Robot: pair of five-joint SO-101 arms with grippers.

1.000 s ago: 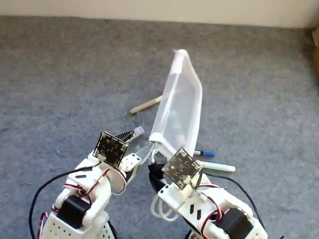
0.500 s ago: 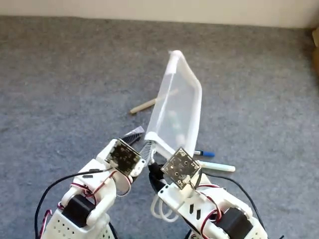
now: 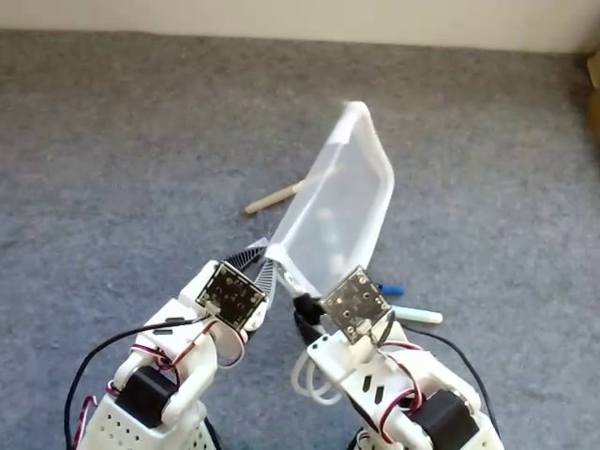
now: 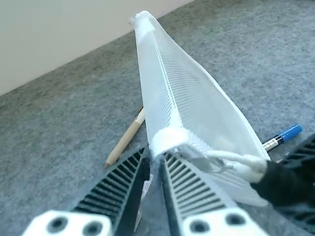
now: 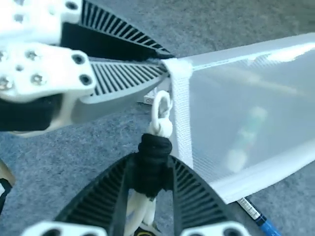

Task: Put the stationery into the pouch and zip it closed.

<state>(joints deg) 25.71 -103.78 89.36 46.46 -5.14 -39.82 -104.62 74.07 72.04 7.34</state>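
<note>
- Your left gripper (image 4: 155, 156) is clamped on the near corner of the mesh pouch (image 4: 187, 98), which stands tilted above the carpet (image 3: 112, 141).
- Your right gripper (image 5: 151, 164) pinches the black zip pull (image 5: 153, 145) at that same corner.
- One pale item (image 5: 244, 135) shows through the mesh, on the carpet behind the pouch.
- A tan pen (image 3: 274, 198) lies beside the pouch.
- A blue-capped pen (image 3: 386, 290) and a white marker (image 3: 417, 314) lie on its other side.
- The blue pen's print is too small to read.
</note>
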